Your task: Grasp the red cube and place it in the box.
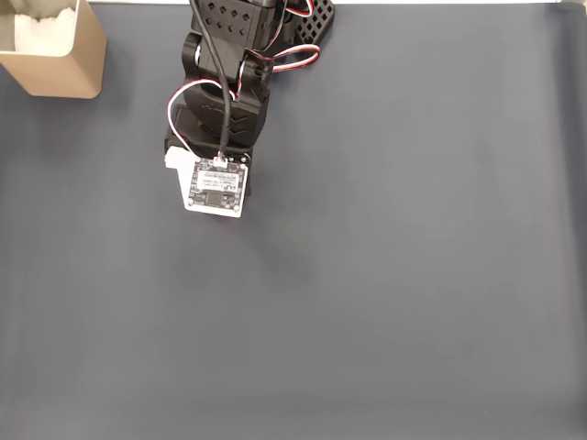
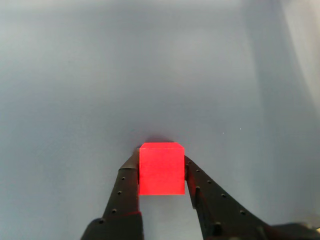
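my gripper (image 2: 161,159) is clamped on the red cube (image 2: 161,169), a finger touching each side. the box (image 1: 66,57) sits well apart on the grey mat (image 1: 413,275).

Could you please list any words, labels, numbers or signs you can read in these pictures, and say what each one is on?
No text can be read anywhere.
The small circuit board on the arm in the fixed view carries markings, but they are too small and blurred to read.
The red cube between the fingers of the hand has plain faces.
The box shows no print on its visible walls.
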### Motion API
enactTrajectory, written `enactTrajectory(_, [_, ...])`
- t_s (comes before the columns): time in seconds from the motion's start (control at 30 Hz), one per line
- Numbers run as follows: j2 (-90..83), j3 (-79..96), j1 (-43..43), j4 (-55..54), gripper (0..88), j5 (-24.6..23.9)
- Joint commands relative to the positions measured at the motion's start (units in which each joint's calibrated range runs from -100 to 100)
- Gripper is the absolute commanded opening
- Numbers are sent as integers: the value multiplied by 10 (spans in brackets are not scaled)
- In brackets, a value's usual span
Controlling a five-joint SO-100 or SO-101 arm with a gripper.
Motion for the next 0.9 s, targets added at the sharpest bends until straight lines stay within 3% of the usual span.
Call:
enactTrajectory(0.0, [-6, -3, -5, -7, 23, -2])
enactTrajectory(0.47, [-23, -10, -9, 16, 0, -4])
enactTrajectory(0.87, [-80, -159, -5, 249, 0, -42])
